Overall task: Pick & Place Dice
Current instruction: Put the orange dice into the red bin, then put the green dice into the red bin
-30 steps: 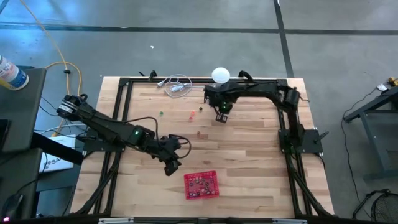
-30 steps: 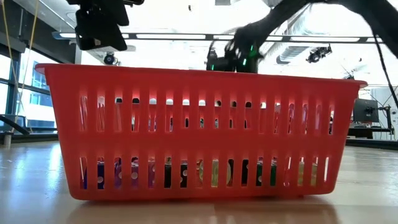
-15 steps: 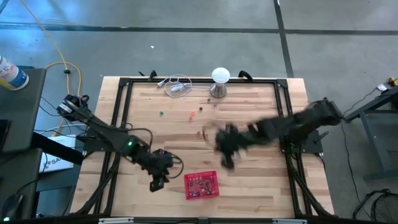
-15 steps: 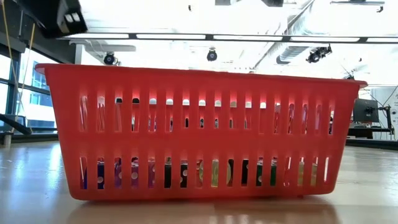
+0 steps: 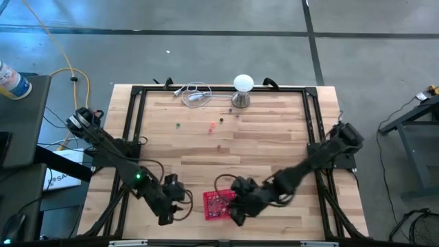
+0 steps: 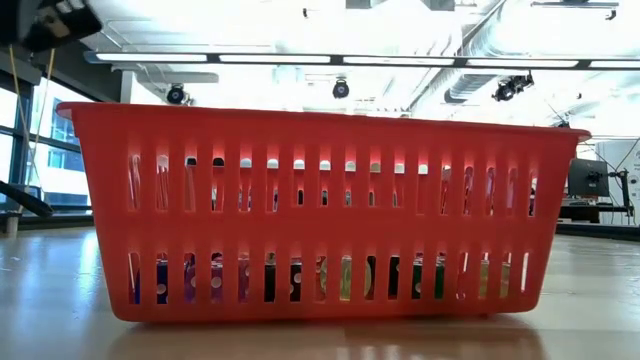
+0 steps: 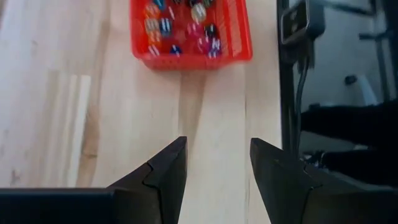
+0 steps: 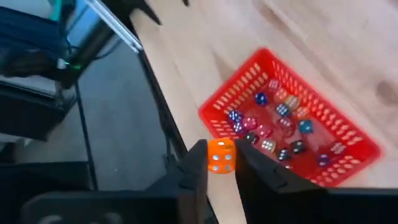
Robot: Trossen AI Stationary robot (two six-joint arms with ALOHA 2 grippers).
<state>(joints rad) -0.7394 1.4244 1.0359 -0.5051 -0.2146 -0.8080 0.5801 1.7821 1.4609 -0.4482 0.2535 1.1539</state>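
Observation:
The red mesh basket [image 5: 221,204] stands near the table's near edge and holds several mixed-colour dice [image 8: 278,127], which also show through its slots [image 6: 300,278]. A few loose dice [image 5: 212,125] lie on the far half of the table. My right gripper [image 5: 235,211] is over the basket's right part, shut on an orange die [image 8: 221,155]. My left gripper [image 5: 167,208] is left of the basket, open and holding nothing. In its wrist view, the left gripper [image 7: 214,168] points at the basket [image 7: 189,31] across bare wood. My right gripper pinches the orange die [image 8: 221,155] between its two fingers [image 8: 194,167], one on each of two opposite faces. A white-dotted face shows between them. The die is lifted clear, above the basket's right part.
A white ball-topped metal stand [image 5: 241,89] and a coiled cable [image 5: 195,94] sit at the far edge. The black frame rail [image 5: 226,88] rings the table. The near rail [image 8: 155,93] runs close to the basket. In the low view the basket [image 6: 320,210] fills most of the picture.
My right gripper swept from the far side by the stand across the table to the near edge, ending over the basket's right part. My left gripper drew back toward the near-left corner, away from the table's middle. The basket stayed where it was.

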